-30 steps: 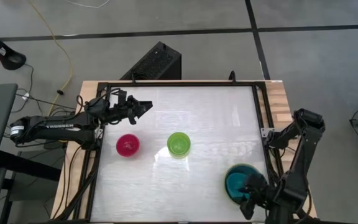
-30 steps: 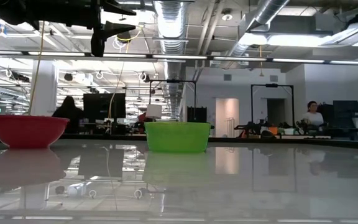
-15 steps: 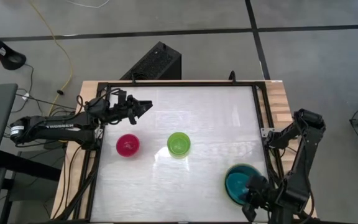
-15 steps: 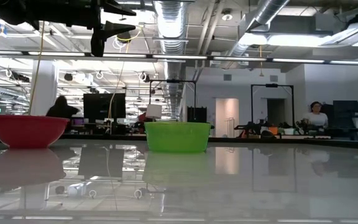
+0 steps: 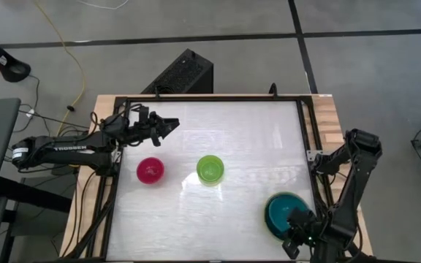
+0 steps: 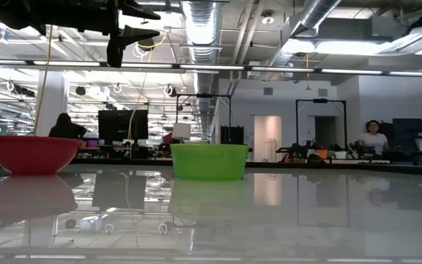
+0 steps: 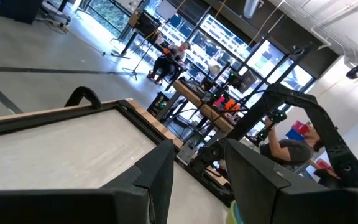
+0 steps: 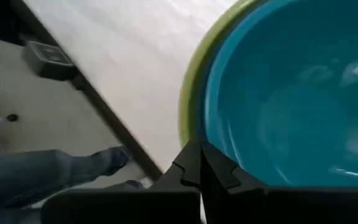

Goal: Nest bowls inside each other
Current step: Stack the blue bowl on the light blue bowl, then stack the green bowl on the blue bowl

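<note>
Near the table's front right stands a nested stack (image 5: 280, 212): a teal bowl (image 8: 291, 106) sits inside a large lime green bowl (image 8: 191, 93). My right gripper (image 5: 296, 235) is shut at the stack's near rim. The small lime green bowl (image 5: 210, 169) and the magenta pink bowl (image 5: 150, 170) rest upright on their bases mid-table, apart from each other. The low view shows this green bowl (image 6: 209, 161) and this pink bowl (image 6: 31, 154) side by side. My left gripper (image 5: 172, 125) hangs open above the far left of the table, with nothing between its fingers (image 7: 160, 177). My right gripper holds nothing at the stack's near side. Its fingers are closed together, with no bowl wall between them. The fingers slant down from the table's near right. The stack still rests on the table.
A black frame rail (image 5: 309, 139) runs along the table's right side, close to the stack, and another rail (image 5: 112, 197) runs along the left side. Bare white tabletop (image 5: 232, 131) lies across the far half. People sit at desks in the room beyond.
My right gripper has sunk onto the stack's near rim and shut there, after being open a second ago. The stack and the two loose bowls have stayed where they were.
</note>
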